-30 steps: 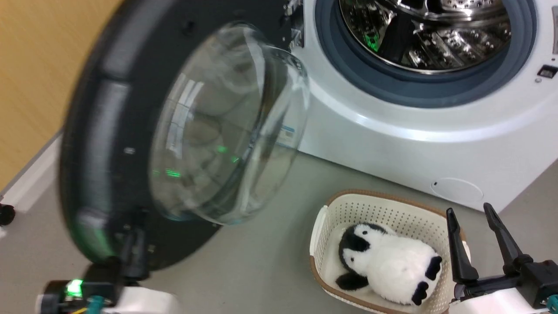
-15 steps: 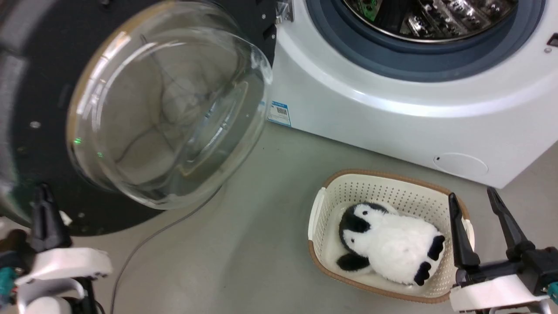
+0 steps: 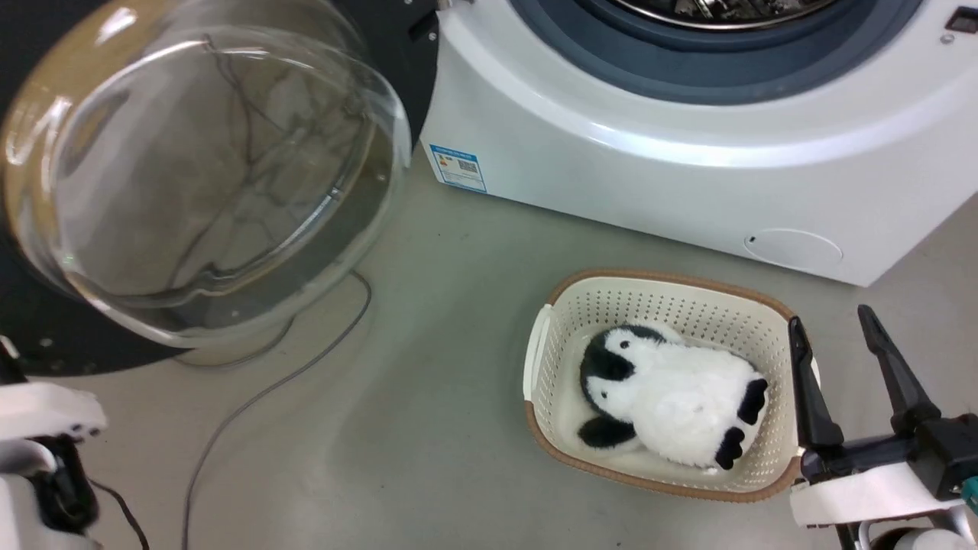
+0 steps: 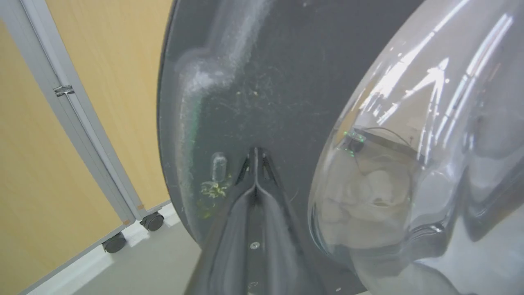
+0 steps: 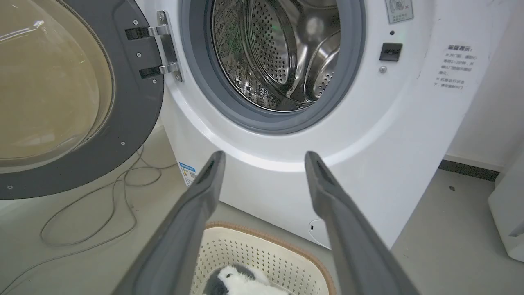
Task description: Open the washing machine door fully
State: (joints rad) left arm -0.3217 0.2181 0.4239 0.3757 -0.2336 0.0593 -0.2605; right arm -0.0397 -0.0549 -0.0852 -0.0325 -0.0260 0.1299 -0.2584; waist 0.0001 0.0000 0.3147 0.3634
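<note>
Black door (image 5: 135,102): swung wide to the left of the washing machine (image 3: 649,168), hanging on its metal hinge (image 5: 163,49); glass bowl (image 3: 199,168) bulging toward my head camera.
Left gripper (image 4: 254,157): fingers pressed together, nothing between them; tips at the door's dark inner face, possibly touching, I cannot be sure.
Right gripper (image 3: 831,321): jaws spread, empty, near the right end of the basket (image 3: 665,279).
Basket: on the floor before the machine, penguin toy (image 3: 672,405) inside.

Bright even light, glare streaks on the washing machine door (image 4: 282,82), soft shadows
</note>
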